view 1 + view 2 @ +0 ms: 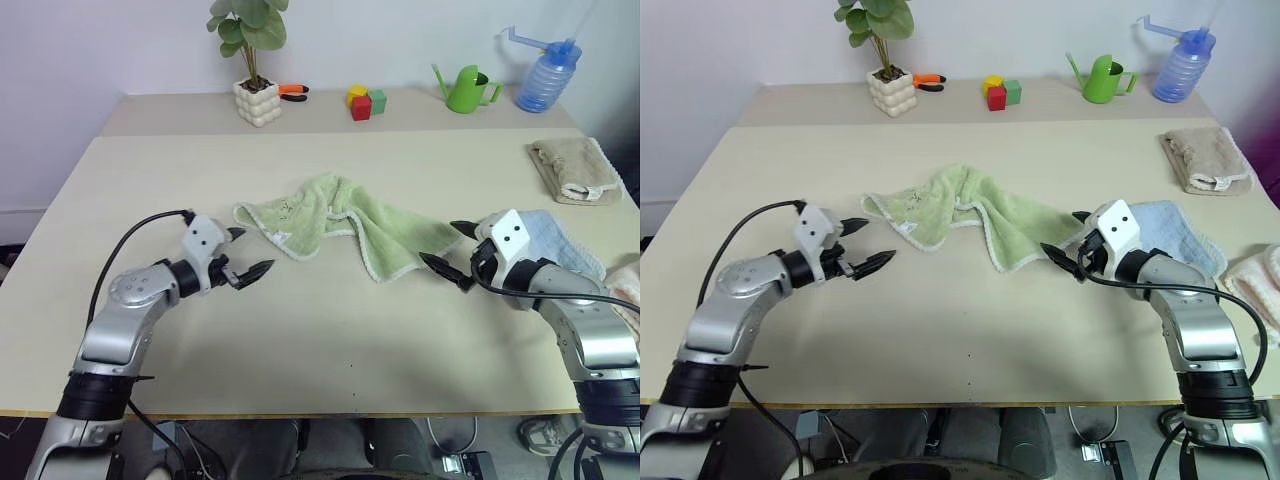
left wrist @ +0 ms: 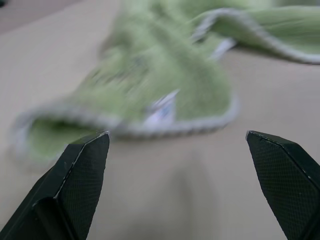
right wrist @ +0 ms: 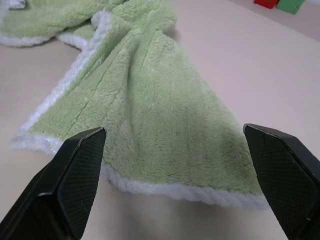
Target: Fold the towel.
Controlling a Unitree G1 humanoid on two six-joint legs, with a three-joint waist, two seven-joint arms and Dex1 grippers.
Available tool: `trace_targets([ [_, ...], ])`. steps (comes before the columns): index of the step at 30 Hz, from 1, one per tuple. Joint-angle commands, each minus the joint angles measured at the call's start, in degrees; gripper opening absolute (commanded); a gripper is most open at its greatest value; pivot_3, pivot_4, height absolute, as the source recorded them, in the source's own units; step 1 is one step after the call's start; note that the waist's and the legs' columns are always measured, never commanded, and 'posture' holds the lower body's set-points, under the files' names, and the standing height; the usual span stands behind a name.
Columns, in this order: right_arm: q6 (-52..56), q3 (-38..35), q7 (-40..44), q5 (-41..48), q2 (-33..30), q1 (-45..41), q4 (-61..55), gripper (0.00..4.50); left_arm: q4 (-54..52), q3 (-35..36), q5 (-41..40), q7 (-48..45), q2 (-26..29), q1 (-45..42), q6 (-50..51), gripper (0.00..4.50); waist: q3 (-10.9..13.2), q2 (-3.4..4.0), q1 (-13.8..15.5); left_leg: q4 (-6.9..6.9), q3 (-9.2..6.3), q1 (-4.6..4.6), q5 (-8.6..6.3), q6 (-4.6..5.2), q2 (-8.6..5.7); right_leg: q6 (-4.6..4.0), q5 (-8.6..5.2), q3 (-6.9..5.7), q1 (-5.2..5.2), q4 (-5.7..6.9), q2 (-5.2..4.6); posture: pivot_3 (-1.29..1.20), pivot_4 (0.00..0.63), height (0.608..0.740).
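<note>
The towel (image 1: 340, 225) lies crumpled in the middle of the table (image 1: 320, 350), between my two grippers, bunched into ridges with its pale edging curling over itself, so no fold has been started. My left gripper (image 1: 247, 254) hangs just short of the towel's near left corner, jaws spread wide and holding nothing; from its wrist I see a rounded hem and a small white tag straight ahead between my fingers (image 2: 82, 165). My right gripper (image 1: 452, 250) is likewise spread and empty, its tips close beside the towel's right end, and its wrist view shows a flat green flap with a thick white hem lying between the fingertips. The step in hand, I judge, is to take one corner on each side. To do it well I should slide each lower finger under the hem rather than pinch the pile from above, catch one layer only, and pick true corners so the cloth can be drawn flat before folding. Beyond my right gripper a blue towel (image 1: 560, 240) lies close; I should keep clear of it. Further right a beige towel (image 1: 575, 168) sits well apart.
</note>
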Motion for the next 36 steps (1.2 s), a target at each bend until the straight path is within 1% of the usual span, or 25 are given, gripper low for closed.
trace_targets([
  [1, -1.73, 0.12, -1.19, -0.77, 0.99, -2.26, -1.55, 4.5, -0.06, -5.95, 4.27, -2.12, -1.03, -3.28, -2.73, 4.47, 0.0, 0.0, -0.11, 0.0, 0.01, 0.0, 0.0, 0.0, 0.0, 0.01, 0.0, 0.01, 0.0, -0.01, 0.0, 0.0, 0.15, 0.73],
  [3, -2.44, 0.46, -2.16, -1.62, 1.64, -3.2, -0.94, 4.5, 0.35, -9.29, 6.95, -2.73, -1.53, -4.58, -3.87, 4.47, 0.0, 0.0, -0.18, 0.0, 0.04, 0.02, 0.0, -0.01, 0.02, 0.02, 0.01, 0.03, -0.01, -0.01, 0.03, 0.0, 0.15, 0.73],
  [5, -2.52, 0.19, -2.66, -1.66, 2.14, -3.2, -1.27, 4.5, 2.32, -12.68, 11.64, -1.18, -2.25, -6.23, -5.74, 4.47, 0.0, 0.0, -0.05, 0.0, 0.06, 0.02, 0.01, -0.01, 0.06, 0.02, 0.01, 0.06, -0.01, -0.01, 0.07, 0.0, 0.15, 0.73],
  [6, -2.51, -0.02, -2.83, -1.63, 2.3, -2.77, -1.6, 4.5, 3.44, -13.31, 13.5, 0.29, -2.68, -6.9, -6.27, 4.47, 0.0, 0.0, -0.01, 0.0, 0.06, 0.02, 0.01, -0.01, 0.06, 0.02, 0.01, 0.06, -0.01, -0.01, 0.07, 0.0, 0.15, 0.73],
  [11, -1.47, -2.26, -4.15, -0.75, 2.36, 2.04, -5.81, 4.5, 5.79, -11.1, 17.3, 5.06, -2.24, -8.06, -5.33, 4.47, 0.01, -0.01, 0.05, 0.0, 0.05, -0.01, 0.01, 0.0, 0.05, 0.04, 0.03, 0.06, -0.01, -0.06, 0.08, 0.0, 0.15, 0.73],
  [14, -1.55, -2.59, -4.8, -0.71, 2.52, 3.75, -6.62, 4.5, 7.85, -11.22, 19.2, 5.3, -0.72, -8.53, -6.55, 4.47, 0.0, -0.01, -0.1, 0.0, 0.07, 0.02, 0.0, 0.0, 0.05, 0.07, 0.04, 0.09, -0.01, -0.05, 0.08, 0.0, 0.15, 0.73],
  [17, -1.51, -1.93, -5.35, -0.88, 2.95, 3.68, -6.94, 4.5, 10.14, -11.53, 20.18, 5.02, -0.07, -9.18, -8.46, 4.47, 0.0, 0.0, -0.11, 0.0, 0.1, 0.05, 0.0, 0.0, 0.09, 0.06, 0.04, 0.11, -0.01, -0.04, 0.13, 0.0, 0.15, 0.73],
  [19, -1.72, -1.81, -5.85, -0.89, 3.45, 3.0, -6.71, 4.5, 12.77, -12.11, 20.95, 5.44, -0.95, -10.47, -9.79, 4.47, 0.0, 0.0, -0.07, 0.0, 0.11, 0.06, 0.01, 0.0, 0.1, 0.06, 0.04, 0.12, -0.01, -0.03, 0.14, 0.0, 0.15, 0.73],
  [26, -1.42, -1.49, -7.32, -1.3, 4.65, 2.96, -8.09, 4.5, 19.58, -14.58, 22.69, 5.85, -6.82, -14.13, -13.41, 4.47, -0.02, 0.0, 0.57, 0.06, 0.12, 0.05, 0.01, 0.0, 0.06, 0.15, 0.11, 0.12, 0.06, -0.08, 0.11, 0.0, 0.15, 0.73],
  [30, -0.95, -1.73, -7.89, -1.18, 4.55, 3.07, -9.15, 4.5, 20.96, -14.16, 22.27, 5.45, -9.08, -14.75, -13.86, 4.47, -0.03, 0.0, 1.54, 0.07, 0.13, 0.06, 0.01, 0.0, 0.05, 0.16, 0.13, 0.13, 0.08, -0.11, 0.11, 0.0, 0.15, 0.73],
  [31, -0.72, -1.94, -7.93, -1.12, 4.29, 3.19, -9.58, 4.5, 20.97, -13.88, 21.9, 5.17, -9.38, -14.71, -14.14, 4.24, -0.03, 0.0, 1.61, 0.08, 0.13, 0.05, 0.01, 0.0, 0.05, 0.17, 0.13, 0.13, 0.08, -0.12, 0.11, 0.0, 0.15, 0.73],
  [33, -0.18, -2.2, -7.96, -1.0, 3.87, 3.55, -10.72, 4.5, 20.54, -13.24, 21.14, 4.69, -9.61, -14.25, -14.64, 3.63, -0.03, 0.0, 1.56, 0.09, 0.13, 0.04, 0.01, 0.0, 0.04, 0.19, 0.15, 0.13, 0.1, -0.16, 0.1, 0.0, 0.15, 0.73],
  [34, 0.21, -2.27, -7.81, -0.87, 3.6, 3.52, -11.3, 4.5, 20.32, -12.94, 20.88, 4.5, -9.61, -13.98, -14.81, 3.17, -0.03, 0.0, 1.49, 0.08, 0.13, 0.03, 0.01, 0.01, 0.04, 0.2, 0.17, 0.13, 0.1, -0.19, 0.11, 0.0, 0.15, 0.73],
  [36, 1.05, -2.08, -7.2, -0.67, 2.95, 3.05, -12.45, 4.5, 19.77, -12.35, 20.5, 4.23, -9.39, -13.25, -15.04, 2.11, -0.03, 0.0, 1.42, 0.08, 0.14, 0.04, 0.01, 0.0, 0.05, 0.2, 0.17, 0.15, 0.1, -0.2, 0.12, 0.0, 0.15, 0.73],
])
